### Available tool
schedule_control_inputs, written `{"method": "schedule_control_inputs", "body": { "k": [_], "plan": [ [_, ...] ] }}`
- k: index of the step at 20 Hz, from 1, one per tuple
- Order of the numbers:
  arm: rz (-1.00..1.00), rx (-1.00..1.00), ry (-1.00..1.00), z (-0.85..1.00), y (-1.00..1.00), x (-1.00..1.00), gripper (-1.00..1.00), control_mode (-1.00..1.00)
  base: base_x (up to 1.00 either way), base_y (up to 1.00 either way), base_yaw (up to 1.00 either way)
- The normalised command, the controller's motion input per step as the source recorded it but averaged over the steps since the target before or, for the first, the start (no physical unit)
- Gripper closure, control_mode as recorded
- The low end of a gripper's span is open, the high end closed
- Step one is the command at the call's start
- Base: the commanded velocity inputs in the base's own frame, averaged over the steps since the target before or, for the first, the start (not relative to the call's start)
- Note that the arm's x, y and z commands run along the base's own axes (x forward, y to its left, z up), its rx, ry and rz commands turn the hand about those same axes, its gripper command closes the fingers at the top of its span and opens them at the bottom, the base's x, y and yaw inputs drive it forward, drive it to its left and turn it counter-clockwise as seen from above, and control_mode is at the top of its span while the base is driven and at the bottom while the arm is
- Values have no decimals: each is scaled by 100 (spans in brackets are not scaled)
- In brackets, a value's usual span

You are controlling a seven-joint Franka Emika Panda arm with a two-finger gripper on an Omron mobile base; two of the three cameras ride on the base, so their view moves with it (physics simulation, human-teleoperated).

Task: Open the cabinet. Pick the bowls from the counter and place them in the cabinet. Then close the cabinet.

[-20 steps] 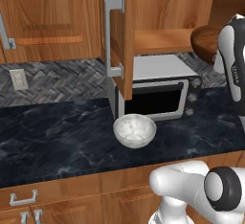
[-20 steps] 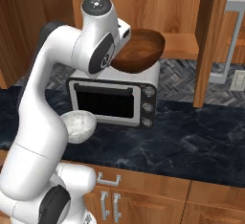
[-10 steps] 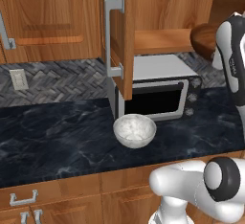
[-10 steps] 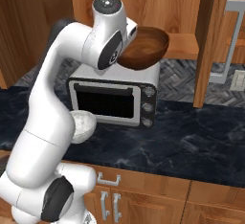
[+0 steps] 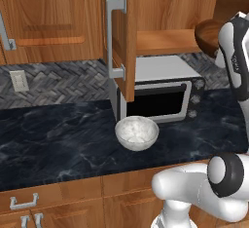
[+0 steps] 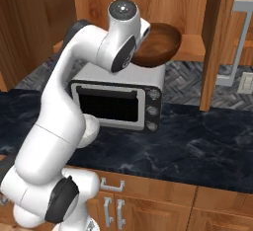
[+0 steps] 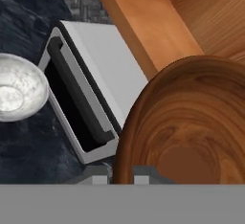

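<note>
Gripper pinches rim of dark wooden bowl, raised at open cabinet shelf edge; speckled bowl on counter far below.

Grey herringbone backsplash with a white outlet; wood drawers below

From my seat at the controls, the toaster oven stands on the counter against the back wall, directly below the open cabinet, whose left door hangs out in front of the oven's left end. One bowl sits on the counter just in front of the oven's left corner, while the other bowl is up in the air above the oven's right part, level with the front edge of the cabinet shelf. I see drawers under the counter front and a wall outlet behind the counter, well left of the oven.
</note>
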Motion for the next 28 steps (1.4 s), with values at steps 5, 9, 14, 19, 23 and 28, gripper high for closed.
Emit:
{"method": "schedule_control_inputs", "body": {
  "k": [5, 9, 14, 19, 23, 28],
  "plan": [
    [0, 0, 0, 13, -14, 34, 100, -100, 0, 0, 0],
    [0, 0, 0, 20, -19, 35, 100, -100, 0, 0, 0],
    [2, 0, 0, 9, -18, 39, 100, -100, 0, 0, 0],
    [3, 0, 0, 0, -12, 45, 100, -100, 0, 0, 0],
    [4, 0, 0, 0, -9, 41, 100, -100, 0, 0, 0],
    [5, 0, 0, 0, -6, 42, 100, -100, 0, 0, 0]
  ]
}}
